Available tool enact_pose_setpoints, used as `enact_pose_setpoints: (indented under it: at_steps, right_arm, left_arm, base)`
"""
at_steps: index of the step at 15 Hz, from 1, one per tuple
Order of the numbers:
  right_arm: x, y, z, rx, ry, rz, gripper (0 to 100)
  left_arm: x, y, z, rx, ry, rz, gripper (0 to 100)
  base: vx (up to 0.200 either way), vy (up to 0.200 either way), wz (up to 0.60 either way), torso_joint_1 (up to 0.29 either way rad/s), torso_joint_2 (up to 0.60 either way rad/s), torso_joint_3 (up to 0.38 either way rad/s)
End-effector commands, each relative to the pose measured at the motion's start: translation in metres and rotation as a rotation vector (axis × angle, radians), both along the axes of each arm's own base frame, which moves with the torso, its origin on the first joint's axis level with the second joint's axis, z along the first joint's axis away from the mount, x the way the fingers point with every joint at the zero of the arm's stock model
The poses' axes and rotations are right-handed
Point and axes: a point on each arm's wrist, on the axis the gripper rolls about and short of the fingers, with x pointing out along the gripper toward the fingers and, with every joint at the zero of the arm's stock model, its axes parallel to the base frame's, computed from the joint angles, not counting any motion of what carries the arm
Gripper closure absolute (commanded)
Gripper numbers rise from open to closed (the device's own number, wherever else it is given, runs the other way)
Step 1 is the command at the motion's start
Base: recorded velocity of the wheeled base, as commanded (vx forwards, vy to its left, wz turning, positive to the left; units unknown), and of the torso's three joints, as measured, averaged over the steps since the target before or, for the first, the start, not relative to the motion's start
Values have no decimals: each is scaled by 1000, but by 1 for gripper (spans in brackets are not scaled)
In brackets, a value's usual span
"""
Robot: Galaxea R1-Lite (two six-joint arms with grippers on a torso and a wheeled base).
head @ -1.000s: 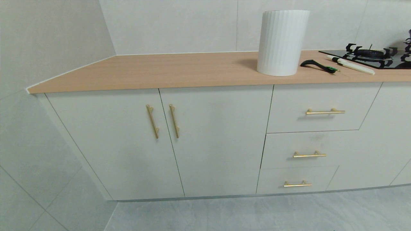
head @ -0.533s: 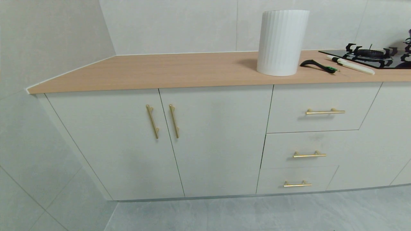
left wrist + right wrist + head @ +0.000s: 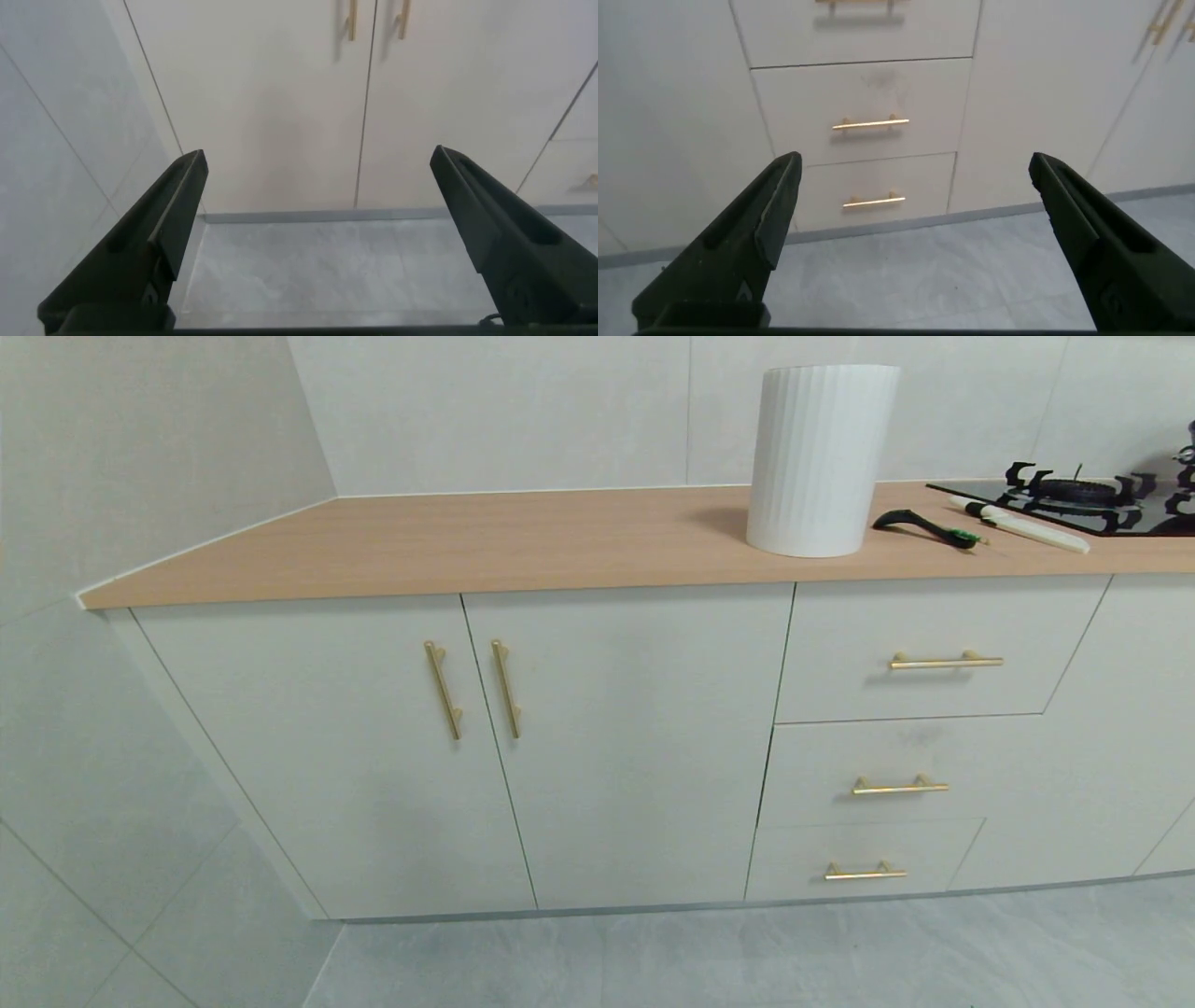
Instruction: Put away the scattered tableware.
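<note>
**Slight arm movement only; tableware untouched on the worktop**

Change: slight, in the arms only. The head view matches the two preceding frames item for item, and nothing on the worktop [image 3: 467,541] has shifted. Judgement: the task has not begun, and no piece has been collected.

Left side: the left gripper [image 3: 318,163] has its jaws spread wide and holds nothing. It faces the lower part of the cupboard doors [image 3: 467,747], low above the floor [image 3: 327,271].

Centre right: a ribbed white container [image 3: 822,457] stands upright on the worktop, near the front edge.

Just beside it lies a black-handled utensil [image 3: 920,526], flat on the surface. A white utensil [image 3: 1022,525] lies next along, apart from the black one, with its far end at the rim of the hob [image 3: 1083,497]. Judgement: these two are the scattered tableware, and the container is the likely place for them. What kind of utensil each is cannot be told.

Right side: the right gripper [image 3: 913,163] is likewise wide open and empty. It faces the drawers [image 3: 906,98], all of which are closed.

Markings: no brand, label or writing can be read on any item.

Implication: both arms sit well below the worktop and must come up to it before any pickup.
</note>
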Motion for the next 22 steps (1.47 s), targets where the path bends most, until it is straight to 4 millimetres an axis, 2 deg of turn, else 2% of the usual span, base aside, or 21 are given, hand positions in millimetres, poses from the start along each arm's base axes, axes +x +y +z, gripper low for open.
enact_pose_setpoints:
  at_steps: [1, 2, 4, 8, 11, 21, 22]
  right_arm:
    - [0, 3, 0, -3, 5, 114, 0]
    - [0, 4, 0, -7, 2, 186, 0]
    - [0, 4, 1, 81, -1, 178, 0]
    - [0, 0, -1, 54, 7, -9, 0]
    - [2, 1, -4, 38, 78, 82, 0]
    - [0, 2, -5, 30, 49, 84, 0]
    - [0, 2, -5, 30, 49, 84, 0]
  left_arm:
    - [0, 0, 0, -8, 0, 0, 0]
    - [0, 0, 0, -11, 0, 0, 0]
    - [0, 0, 0, -15, -1, 0, 0]
    - [0, 0, 0, -22, -1, 0, 0]
    - [0, 0, 0, -25, -1, 2, 0]
    - [0, 0, 0, -32, -3, 0, 0]
    - [0, 0, 0, -32, -3, 2, 0]
  base:
    - [0, 0, 0, 0, 0, 0]
    - [0, 0, 0, 0, 0, 0]
    - [0, 0, 0, 0, 0, 0]
    - [0, 0, 0, 0, 0, 0]
    - [0, 0, 0, 0, 0, 0]
    - [0, 0, 0, 0, 0, 0]
    - [-200, -200, 0, 2, 2, 2]
